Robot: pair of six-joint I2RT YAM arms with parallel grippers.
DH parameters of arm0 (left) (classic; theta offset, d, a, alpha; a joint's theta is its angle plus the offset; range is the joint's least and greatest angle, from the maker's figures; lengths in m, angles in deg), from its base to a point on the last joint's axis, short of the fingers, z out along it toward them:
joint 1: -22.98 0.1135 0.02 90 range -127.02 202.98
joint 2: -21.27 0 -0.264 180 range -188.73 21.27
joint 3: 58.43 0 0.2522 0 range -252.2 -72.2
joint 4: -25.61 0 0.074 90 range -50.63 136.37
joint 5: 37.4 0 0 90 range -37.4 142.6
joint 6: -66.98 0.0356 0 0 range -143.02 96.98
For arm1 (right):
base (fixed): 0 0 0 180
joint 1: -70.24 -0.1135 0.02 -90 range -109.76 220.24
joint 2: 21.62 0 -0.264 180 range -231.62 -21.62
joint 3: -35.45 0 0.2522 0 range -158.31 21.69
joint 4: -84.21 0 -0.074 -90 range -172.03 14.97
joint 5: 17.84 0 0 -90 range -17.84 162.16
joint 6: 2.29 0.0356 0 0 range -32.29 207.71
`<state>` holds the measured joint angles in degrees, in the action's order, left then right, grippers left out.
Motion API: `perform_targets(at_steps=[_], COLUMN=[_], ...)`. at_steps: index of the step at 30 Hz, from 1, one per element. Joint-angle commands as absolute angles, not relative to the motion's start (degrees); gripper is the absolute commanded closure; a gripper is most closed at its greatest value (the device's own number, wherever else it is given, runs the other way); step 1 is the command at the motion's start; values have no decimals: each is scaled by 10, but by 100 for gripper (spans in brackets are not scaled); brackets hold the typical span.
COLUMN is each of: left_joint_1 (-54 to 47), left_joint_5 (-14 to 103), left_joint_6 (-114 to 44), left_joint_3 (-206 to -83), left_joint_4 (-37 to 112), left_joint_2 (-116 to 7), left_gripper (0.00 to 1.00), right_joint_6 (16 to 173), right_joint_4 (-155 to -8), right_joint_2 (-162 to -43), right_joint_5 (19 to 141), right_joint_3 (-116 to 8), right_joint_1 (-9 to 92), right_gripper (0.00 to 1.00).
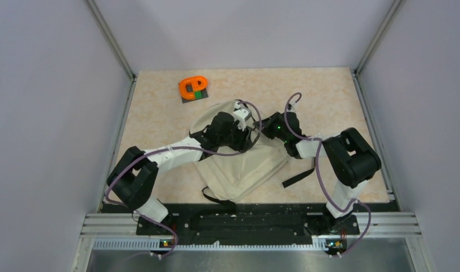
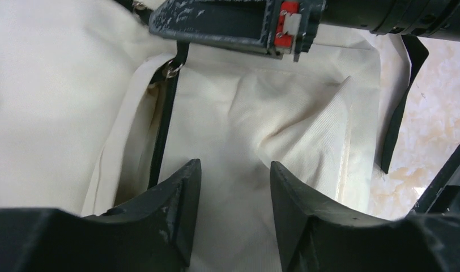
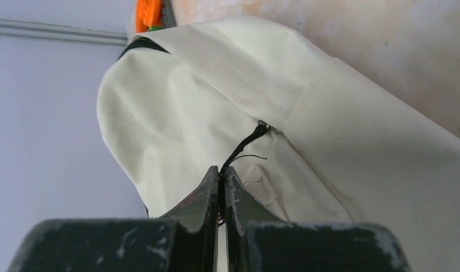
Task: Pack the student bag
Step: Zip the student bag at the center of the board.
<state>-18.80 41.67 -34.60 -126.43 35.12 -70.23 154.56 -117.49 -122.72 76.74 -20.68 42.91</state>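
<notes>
Okay, one bag [image 1: 239, 164] sits mid bench [image 1: 160, 113], one orange object [image 1: 194, 88] lies beyond it, far left, and my two arms are over the bag. Only the right wrist view shows the right jaws pinched shut on the black zipper cord [image 3: 247, 141]. The left wrist view shows the left jaws apart, empty, above beige fabric.

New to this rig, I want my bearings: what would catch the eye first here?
The big beige bag lies in the middle of the table with both arms bent over it. The right gripper is shut on a thin black cord on the bag, while the left gripper stands open over the fabric. A bright orange object sits alone near the far left corner.
</notes>
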Motion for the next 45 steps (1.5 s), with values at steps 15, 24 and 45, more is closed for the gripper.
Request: perform_targets(at_steps=[15, 24, 45], left_joint_1=[-172, -168, -169], left_joint_5=[586, 563, 587], left_joint_6=[-459, -485, -436], left_joint_3=[-1205, -1131, -1127], left_joint_4=[498, 439, 370], left_joint_2=[-515, -502, -463], left_gripper=[18, 40, 35], right_joint_6=[1282, 1214, 1115], right_joint_4=[-1295, -1252, -1061], right_joint_2=[-1138, -1108, -1089], right_joint_5=[813, 789, 652], right_joint_3=[-207, -221, -308], right_joint_1=[371, 320, 242], right_gripper=[100, 100, 100])
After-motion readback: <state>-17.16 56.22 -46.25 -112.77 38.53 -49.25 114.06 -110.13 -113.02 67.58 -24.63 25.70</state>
